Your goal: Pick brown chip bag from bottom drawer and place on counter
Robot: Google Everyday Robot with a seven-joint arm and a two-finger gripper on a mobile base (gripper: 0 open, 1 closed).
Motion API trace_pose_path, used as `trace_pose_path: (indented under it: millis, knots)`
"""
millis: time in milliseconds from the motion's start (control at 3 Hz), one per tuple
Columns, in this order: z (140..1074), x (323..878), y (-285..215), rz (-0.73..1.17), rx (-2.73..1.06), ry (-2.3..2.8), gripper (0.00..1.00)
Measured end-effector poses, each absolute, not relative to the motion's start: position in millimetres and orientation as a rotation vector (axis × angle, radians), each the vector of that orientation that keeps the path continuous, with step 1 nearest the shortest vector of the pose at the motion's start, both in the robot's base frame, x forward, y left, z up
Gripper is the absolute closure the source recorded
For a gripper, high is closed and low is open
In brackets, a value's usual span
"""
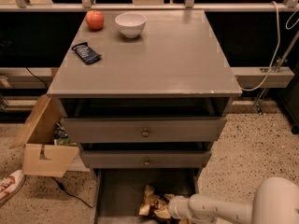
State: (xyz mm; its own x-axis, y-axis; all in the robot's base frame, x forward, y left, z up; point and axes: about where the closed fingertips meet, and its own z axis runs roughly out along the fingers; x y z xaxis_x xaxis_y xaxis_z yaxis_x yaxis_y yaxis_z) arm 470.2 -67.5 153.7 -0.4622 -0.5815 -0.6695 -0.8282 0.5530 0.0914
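Gripper, seemingly on crinkled brown chip bag

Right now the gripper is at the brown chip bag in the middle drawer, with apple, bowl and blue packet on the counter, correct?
Wrong drawer: the camera view shows the gripper at the brown chip bag in the bottom drawer. Apple, bowl and blue packet are on the counter.

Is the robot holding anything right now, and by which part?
Cannot be told. The gripper is down in the bottom drawer, against the right side of the brown chip bag.
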Motion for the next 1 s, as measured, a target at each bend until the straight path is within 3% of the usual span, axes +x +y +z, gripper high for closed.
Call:
trace_pose_path:
  millis: [333, 667, 1000]
  knots:
    - [180.9, 467.8, -61.8, 0.605, -1.139, 2.063, 0.74]
    - [233.9, 469.5, -67.0, 0.648, -1.127, 1.866, 0.96]
    - [292.6, 476.9, -96.9, 0.671, -1.113, 1.722, 1.00]
